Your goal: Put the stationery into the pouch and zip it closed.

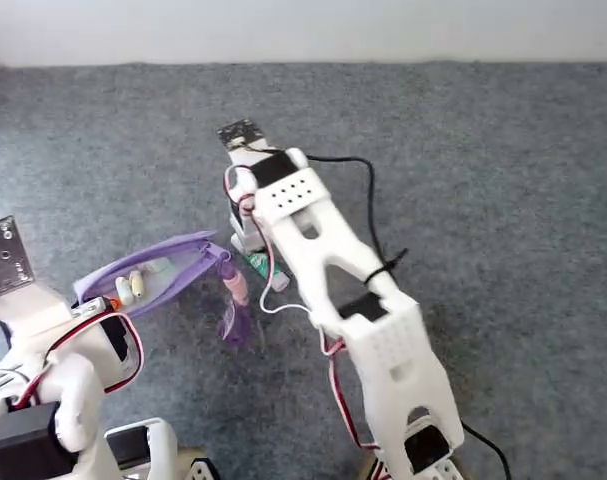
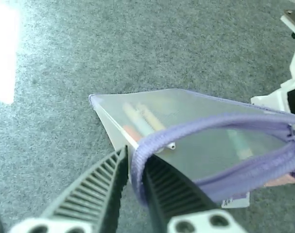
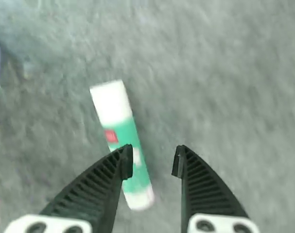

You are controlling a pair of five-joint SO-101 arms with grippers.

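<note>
Left hand (image 2: 132,165) pinches the purple zipper rim of the translucent pouch (image 2: 200,121), which has pens (image 2: 142,119) inside. Right hand (image 3: 152,160), fingers spread, is over a green-and-white tube (image 3: 119,131) lying on the grey surface (image 3: 225,73) near the pouch.

arms (image 1: 368,335): white perforated shells | motors: black | cables (image 1: 370,195): black, red, white | gripper fingers (image 3: 96,191): black, ribbed

Grey carpet (image 1: 513,170) below a white wall (image 1: 303,28).
</note>
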